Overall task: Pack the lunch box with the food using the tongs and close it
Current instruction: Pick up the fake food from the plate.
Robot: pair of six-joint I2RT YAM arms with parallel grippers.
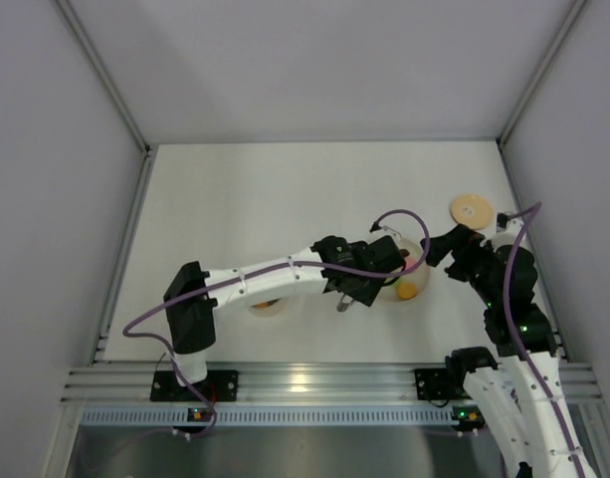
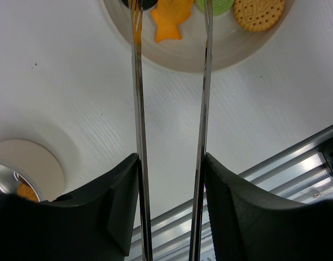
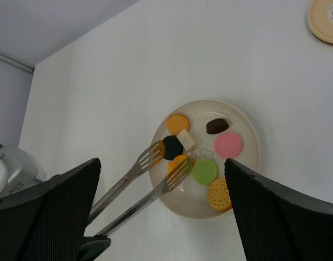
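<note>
Your left gripper [image 2: 170, 163] is clasping the tongs [image 2: 138, 109] over the food [image 2: 167, 22] on the plate [image 3: 247, 126]; your right gripper [image 3: 162, 202] is gaping wide, holding nothing.

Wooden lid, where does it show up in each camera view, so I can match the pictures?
Top external: wooden lid upper right, lying flat.
Left wrist: not in it.
Right wrist: top right corner, cut by the edge.
Shared landmark: the plate, in all three.
</note>
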